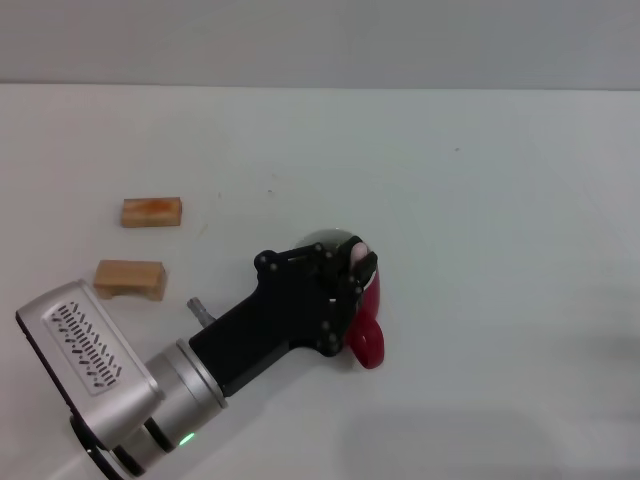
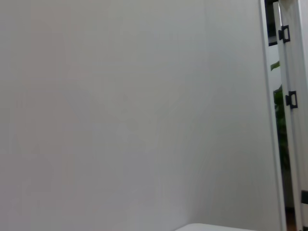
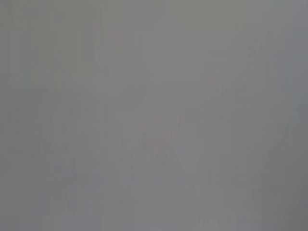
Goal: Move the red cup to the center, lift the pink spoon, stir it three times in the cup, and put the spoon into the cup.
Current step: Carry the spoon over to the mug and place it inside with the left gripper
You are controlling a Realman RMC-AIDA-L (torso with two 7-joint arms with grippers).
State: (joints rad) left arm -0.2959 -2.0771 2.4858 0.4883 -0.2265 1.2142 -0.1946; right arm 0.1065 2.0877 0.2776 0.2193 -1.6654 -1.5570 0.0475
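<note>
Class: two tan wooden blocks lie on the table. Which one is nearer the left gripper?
The nearer block, closer to the camera; the other block lies farther back from the left gripper.

On my head view I note the left arm (image 1: 150,395): a silver cylindrical wrist segment with a lit green indicator, and a silver box with rows of dark vent slots. Ahead of that sits the left pincer (image 1: 345,275), a matte black housing dotted with round screws.

I am seeing no readable text, label or number anywhere. I am finding no brand or sign either.
</note>
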